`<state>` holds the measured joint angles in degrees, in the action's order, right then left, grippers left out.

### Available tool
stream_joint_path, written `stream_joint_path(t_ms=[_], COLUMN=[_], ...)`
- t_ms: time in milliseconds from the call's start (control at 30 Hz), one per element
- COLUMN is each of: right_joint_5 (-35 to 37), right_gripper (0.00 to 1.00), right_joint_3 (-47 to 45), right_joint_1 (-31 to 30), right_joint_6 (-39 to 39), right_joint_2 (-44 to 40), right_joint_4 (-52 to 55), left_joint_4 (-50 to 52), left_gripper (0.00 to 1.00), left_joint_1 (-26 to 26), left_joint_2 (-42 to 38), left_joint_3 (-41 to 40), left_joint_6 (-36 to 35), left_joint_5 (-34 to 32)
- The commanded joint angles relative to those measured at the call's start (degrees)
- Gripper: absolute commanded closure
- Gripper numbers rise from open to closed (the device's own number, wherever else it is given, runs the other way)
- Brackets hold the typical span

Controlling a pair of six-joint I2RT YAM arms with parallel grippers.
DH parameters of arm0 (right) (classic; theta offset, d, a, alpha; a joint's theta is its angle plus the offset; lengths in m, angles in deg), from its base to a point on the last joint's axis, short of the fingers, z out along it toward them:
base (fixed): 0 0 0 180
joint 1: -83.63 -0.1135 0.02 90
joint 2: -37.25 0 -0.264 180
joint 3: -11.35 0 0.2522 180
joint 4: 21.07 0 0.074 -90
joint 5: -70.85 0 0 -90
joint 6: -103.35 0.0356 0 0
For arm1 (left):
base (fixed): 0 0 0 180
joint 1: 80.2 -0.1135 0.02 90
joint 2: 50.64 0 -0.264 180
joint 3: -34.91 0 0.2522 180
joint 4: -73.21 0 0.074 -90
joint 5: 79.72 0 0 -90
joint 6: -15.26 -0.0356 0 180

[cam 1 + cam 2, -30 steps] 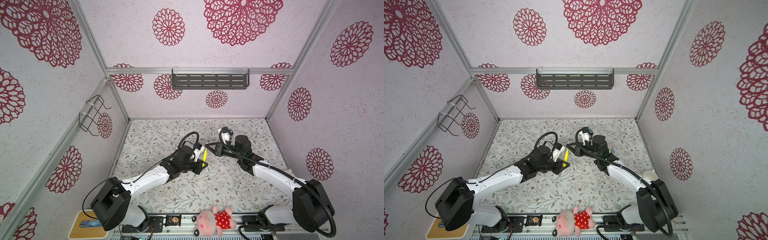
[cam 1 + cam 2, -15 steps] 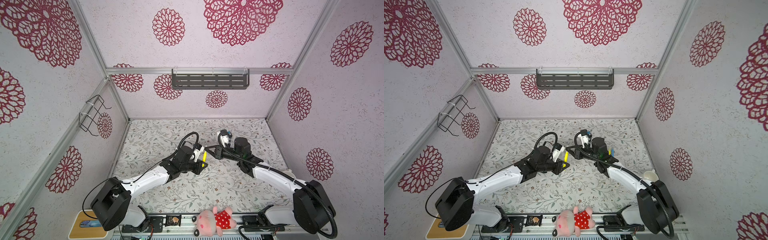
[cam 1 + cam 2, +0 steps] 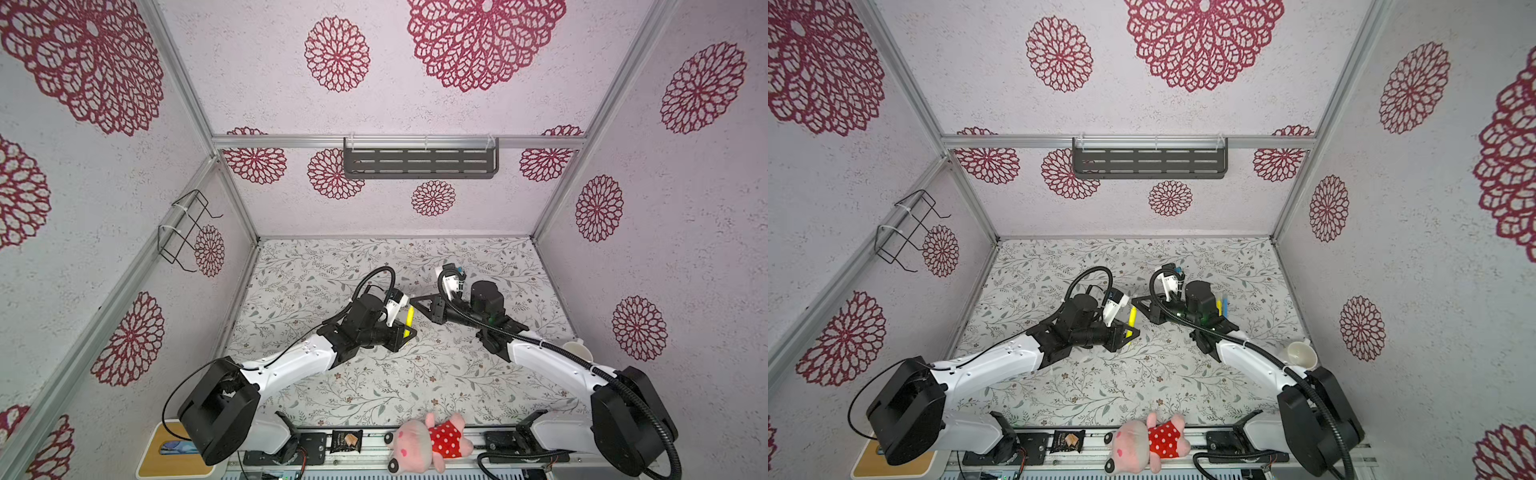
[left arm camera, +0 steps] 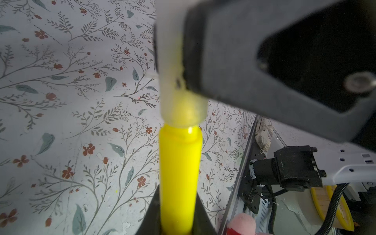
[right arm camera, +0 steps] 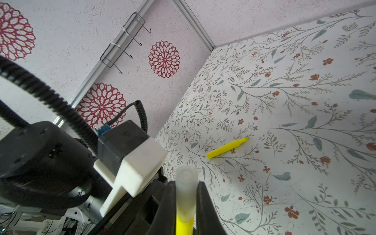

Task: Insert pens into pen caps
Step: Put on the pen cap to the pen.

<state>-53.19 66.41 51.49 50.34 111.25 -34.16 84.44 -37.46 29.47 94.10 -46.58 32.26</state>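
My left gripper (image 4: 177, 223) is shut on a yellow pen (image 4: 179, 173) that stands up out of its jaws, and it shows in both top views (image 3: 409, 319) (image 3: 1132, 318). My right gripper (image 5: 185, 189) is shut on a whitish translucent pen cap (image 5: 186, 183). The cap (image 4: 179, 101) sits over the pen's tip, and yellow shows through its lower part. The two grippers meet mid-table. A second yellow pen (image 5: 226, 148) lies loose on the floral cover. A blue pen (image 3: 1225, 305) and a yellow one lie behind my right arm.
A white cup (image 3: 577, 351) stands by my right arm near the right wall. A pink plush toy (image 3: 428, 442) and a snack packet (image 3: 347, 440) lie along the front rail. A dark shelf (image 3: 419, 163) hangs on the back wall and a wire rack (image 3: 187, 232) on the left wall.
My right gripper has turned and come down toward the left gripper, bringing the cap onto the pen's tip. The left arm has stayed almost still.
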Motion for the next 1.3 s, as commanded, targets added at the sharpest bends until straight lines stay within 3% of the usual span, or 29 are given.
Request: stream_joint_path(t_ms=[0,767,1267], right_joint_5=[-1.4,-4.8,-8.2], right_gripper=[1.00,1.00,0.84], right_joint_3=[-0.4,1.3,3.0], right_joint_1=[-1.2,-3.2,-3.3], right_joint_6=[-1.6,-4.6,-6.0], right_joint_2=[-2.5,-4.4,-6.3], right_joint_4=[-3.9,-4.8,-4.0], left_joint_4=[-4.6,-8.2,-8.0], left_gripper=[1.00,1.00,1.00], left_joint_1=[-1.3,-1.7,-1.7], left_joint_2=[-2.2,-8.5,-10.5], left_joint_3=[-0.9,-3.5,-4.3], left_joint_6=[1.0,0.9,-0.3], left_joint_5=[0.5,-4.4,-7.7])
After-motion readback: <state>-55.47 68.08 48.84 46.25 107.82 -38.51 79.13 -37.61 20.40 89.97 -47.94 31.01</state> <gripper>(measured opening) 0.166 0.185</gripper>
